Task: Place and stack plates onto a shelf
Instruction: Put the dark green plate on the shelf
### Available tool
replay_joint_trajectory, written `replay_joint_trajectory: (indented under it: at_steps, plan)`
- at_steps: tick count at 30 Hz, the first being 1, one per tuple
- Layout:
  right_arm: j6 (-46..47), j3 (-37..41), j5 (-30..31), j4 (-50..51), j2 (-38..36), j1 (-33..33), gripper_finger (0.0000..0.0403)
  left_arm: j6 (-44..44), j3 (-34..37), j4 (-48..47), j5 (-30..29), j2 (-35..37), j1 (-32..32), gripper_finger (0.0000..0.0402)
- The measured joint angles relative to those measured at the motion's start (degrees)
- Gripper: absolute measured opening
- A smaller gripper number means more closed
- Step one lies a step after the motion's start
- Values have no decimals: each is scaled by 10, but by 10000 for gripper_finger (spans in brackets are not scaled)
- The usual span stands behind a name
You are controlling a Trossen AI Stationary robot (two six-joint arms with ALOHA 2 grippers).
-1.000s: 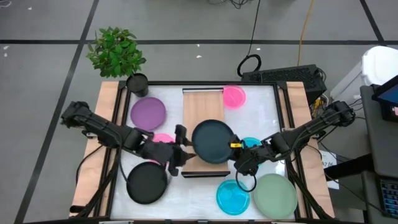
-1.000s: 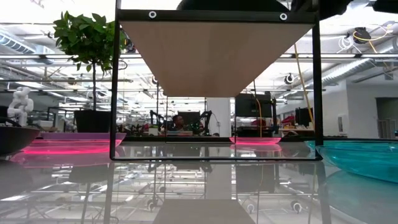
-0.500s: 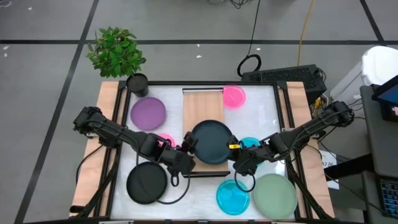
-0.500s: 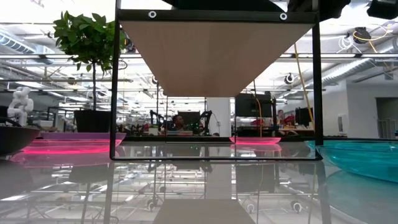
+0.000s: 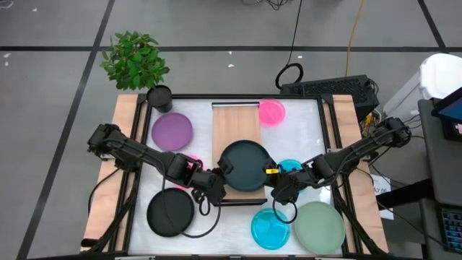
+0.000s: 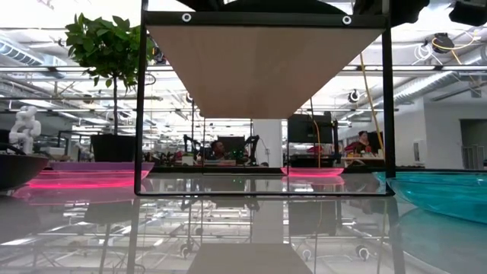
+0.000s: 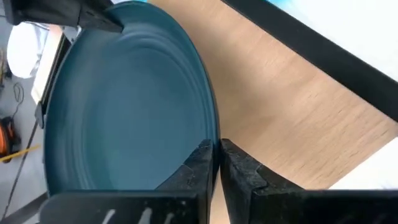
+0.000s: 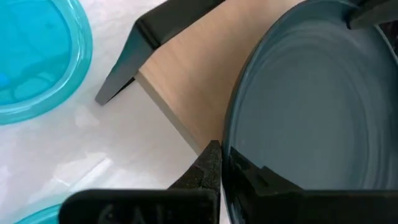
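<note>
A dark teal plate point(image 5: 244, 165) sits over the near half of the light-wood shelf point(image 5: 232, 123), a board raised on a black frame. Whether its underside rests on the board I cannot tell. My left gripper point(image 5: 222, 170) is shut on the plate's left rim. My right gripper point(image 5: 272, 176) is shut on its right rim. The low view shows the shelf point(image 6: 262, 65) from below, with the plate's dark edge point(image 6: 266, 6) above it. My left gripper pinches the dark teal plate's rim point(image 7: 216, 142) on its left side between the two fingers point(image 7: 198, 167). They come slanting down from the table's left. The plate lies about level over the board. My right gripper pinches the plate's rim point(image 8: 225, 149) on its near right side, one finger point(image 8: 208, 163) outside the rim and one over the plate's inner face. It comes slanting down from the table's right.
On the table lie a purple plate point(image 5: 172, 131), a pink one point(image 5: 272, 112) at the far edge, another pink one point(image 5: 189, 160) under the left arm, a black one point(image 5: 171, 211), cyan ones point(image 5: 270, 227) point(image 5: 291, 167) and a sage-green one point(image 5: 319, 226). A potted plant point(image 5: 136, 59) stands far left.
My left gripper has sunk toward the dark teal plate. It has rolled at the wrist and shut on the plate's left rim. The plate and my right gripper have kept their place.
</note>
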State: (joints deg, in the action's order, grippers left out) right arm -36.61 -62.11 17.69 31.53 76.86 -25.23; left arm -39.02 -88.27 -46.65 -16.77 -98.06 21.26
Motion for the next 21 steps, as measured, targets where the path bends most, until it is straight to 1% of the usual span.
replay_joint_trajectory:
  at_steps: [4, 9, 12, 14, 21]
  plan:
    - [-3, 0, 2, -6, 0, 0, 14, -15, 0, 0, 7, -5, 2, 24]
    - [1, 0, 22, -20, 0, 0, 43, -16, 0, 0, 1, -4, 5, 23]
    - [11, 0, 48, -22, 0, 0, 62, -17, 0, 0, -18, -4, 11, 23]
    - [21, 0, 64, -20, -2, 0, 75, -14, 0, -2, -19, 2, 18, 23]
    - [37, 0, 63, -55, -18, -4, 120, 12, 0, -18, -17, 18, 30, 23]
